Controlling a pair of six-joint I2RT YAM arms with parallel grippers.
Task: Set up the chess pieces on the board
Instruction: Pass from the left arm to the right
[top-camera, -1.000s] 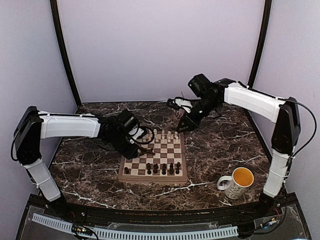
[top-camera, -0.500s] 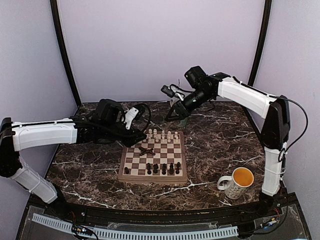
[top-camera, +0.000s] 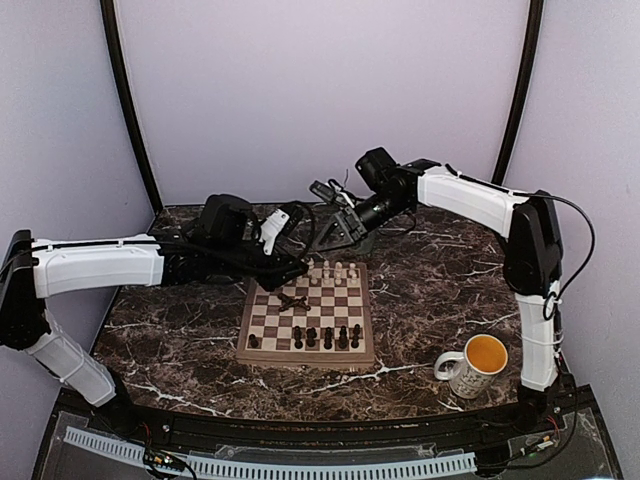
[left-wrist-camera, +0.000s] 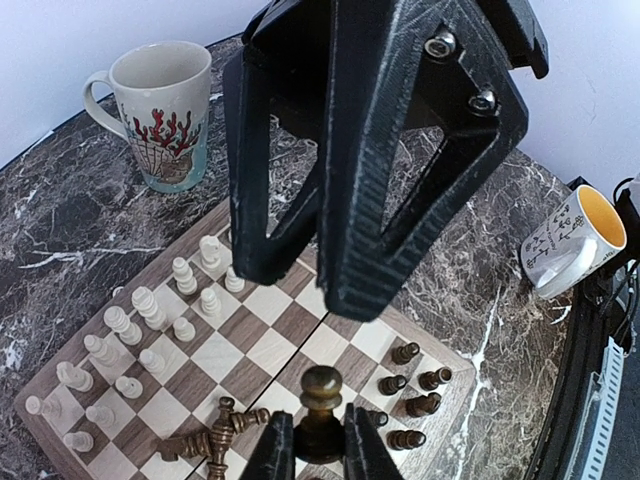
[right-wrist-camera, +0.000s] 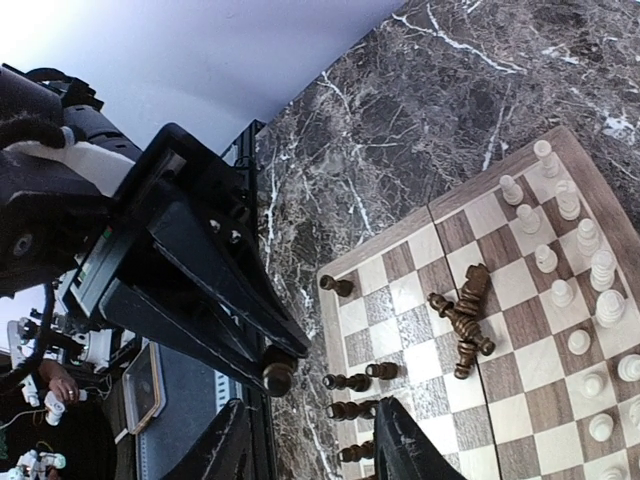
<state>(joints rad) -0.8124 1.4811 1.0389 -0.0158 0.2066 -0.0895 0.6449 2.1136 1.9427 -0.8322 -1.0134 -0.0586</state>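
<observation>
Left wrist view: the left fingers (left-wrist-camera: 280, 450) are clamped on a dark piece (left-wrist-camera: 322, 400), which stands upright with its round head above the tips. The board (left-wrist-camera: 250, 350) lies under them. Just left of the tips a heap (left-wrist-camera: 215, 440) of toppled dark pieces lies on the squares. Farther left the cream pieces (left-wrist-camera: 150, 320) stand in two rows along that edge. Right of the tips the dark row (left-wrist-camera: 410, 385) stands near the opposite edge. The right fingers (left-wrist-camera: 380, 230) hang close above and beyond the left tips and fill the upper part of the view. Past them to the left a coral mug (left-wrist-camera: 160, 110) stands on the bench (left-wrist-camera: 60, 230), off the board. Far to the right is a yellow mug (left-wrist-camera: 575, 240).

In the right wrist view the right fingers are spread apart with nothing between them. The left fingers and their dark piece are just above and left of that gap. The heap lies up and to the right, and the cream pieces run along the far right edge.

In the top view both pairs of fingers are over the far side of the board, the left over its far left corner and the right just beyond the far edge. The yellow mug stands well apart from both.
</observation>
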